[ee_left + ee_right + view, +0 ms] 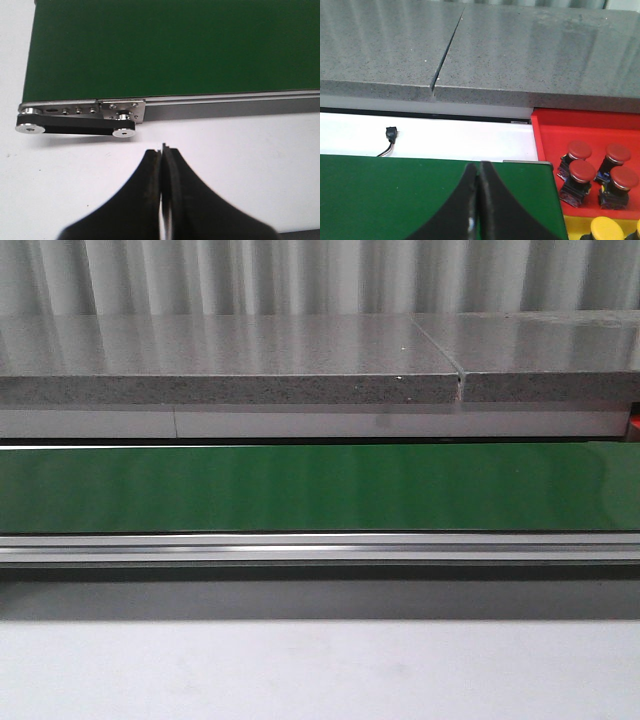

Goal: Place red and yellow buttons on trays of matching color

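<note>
From the front, only the bare green conveyor belt [320, 487] is seen, with the grey stone bench [230, 370] behind it; no button is on the belt, so the step in hand is judged to be waiting.

In the left wrist view, the left pincer [163, 150] is clenched on nothing, just beside the belt's end roller bracket [80, 122].

In the right wrist view, the right pincer [479, 170] is likewise clenched and empty over the belt. Beside the belt's end, four red buttons [580, 171] stand upright, caps up, in the red tray [540, 135]; yellow buttons [606, 229] sit in the yellow tray [577, 225]. The jaws are best opened before any button arrives.
</note>
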Controlling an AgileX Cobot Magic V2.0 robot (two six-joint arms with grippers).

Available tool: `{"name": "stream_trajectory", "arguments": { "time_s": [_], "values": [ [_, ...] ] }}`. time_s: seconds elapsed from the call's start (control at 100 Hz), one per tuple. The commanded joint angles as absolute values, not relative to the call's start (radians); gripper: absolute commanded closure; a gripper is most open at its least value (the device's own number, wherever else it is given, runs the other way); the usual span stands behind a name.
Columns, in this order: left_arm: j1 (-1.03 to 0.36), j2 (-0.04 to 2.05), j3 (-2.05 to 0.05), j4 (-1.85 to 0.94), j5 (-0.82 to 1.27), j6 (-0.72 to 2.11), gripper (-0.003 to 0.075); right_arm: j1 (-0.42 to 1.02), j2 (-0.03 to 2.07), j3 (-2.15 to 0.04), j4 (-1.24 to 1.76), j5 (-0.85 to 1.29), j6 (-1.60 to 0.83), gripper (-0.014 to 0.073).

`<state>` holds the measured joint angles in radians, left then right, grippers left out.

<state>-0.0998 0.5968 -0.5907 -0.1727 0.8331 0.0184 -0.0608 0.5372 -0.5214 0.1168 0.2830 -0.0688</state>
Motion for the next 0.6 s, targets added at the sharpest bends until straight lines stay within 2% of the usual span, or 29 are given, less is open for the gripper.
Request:
{"name": "stream_trajectory", "arguments": {
  "time_s": [0.0,0.59],
  "values": [
    [-0.107,0.599,-0.617,-0.185,0.771,0.019,0.074,-0.061,0.505,-0.5,0.124,0.146,-0.077,0.066],
    [-0.107,0.599,-0.617,-0.185,0.771,0.019,0.074,-0.062,0.243,-0.158,-0.017,-0.075,-0.02,0.066]
  ]
}}
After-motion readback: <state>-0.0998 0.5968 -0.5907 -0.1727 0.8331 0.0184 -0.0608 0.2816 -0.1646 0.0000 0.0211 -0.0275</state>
